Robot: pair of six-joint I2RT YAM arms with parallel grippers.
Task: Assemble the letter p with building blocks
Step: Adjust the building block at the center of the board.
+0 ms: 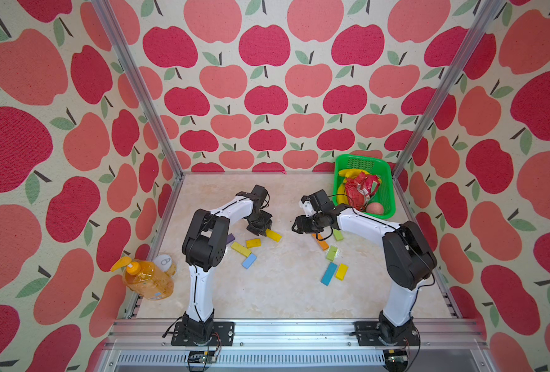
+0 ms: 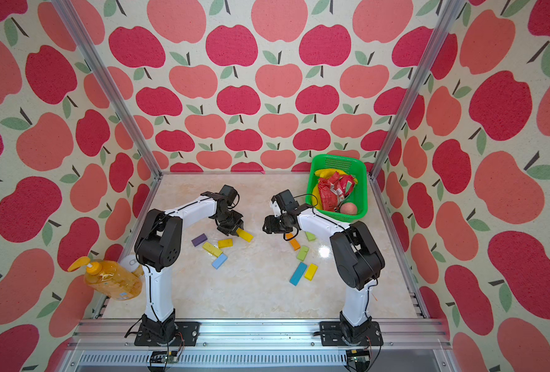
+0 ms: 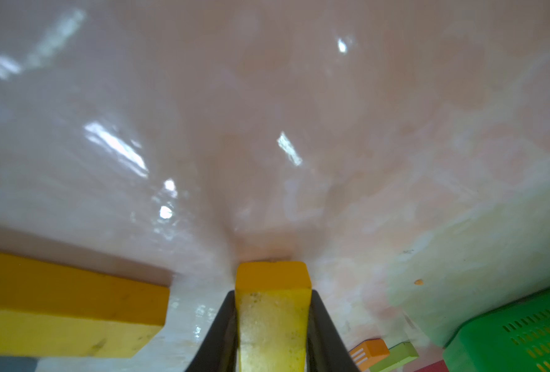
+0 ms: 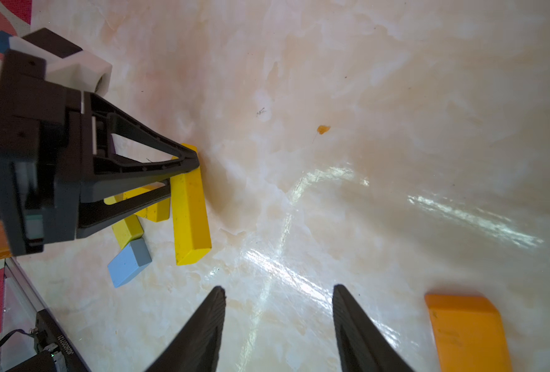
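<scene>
Both top views are showing the marbled worktop (image 1: 283,296) carrying everything. A green basket (image 1: 360,161) is sitting at its far right corner, and an orange soap bottle (image 1: 148,280) is resting at the near left edge.

The left end effector (image 1: 262,232) is reaching down at mid-worktop. Its jaws are standing narrow on either side of one end of a long yellow block (image 1: 274,235) that is lying flat. Whether they are clamping it or merely flanking it, I cannot tell.

The right end effector (image 4: 278,288) is hovering with jaws parted and nothing between them, near an orange block (image 4: 467,331).

The other building blocks (image 1: 253,243) are lying loose in two clusters. A purple block (image 1: 230,239) and a light blue block (image 1: 249,261) are lying by the left arm, and a blue block (image 1: 329,273) by the right.
</scene>
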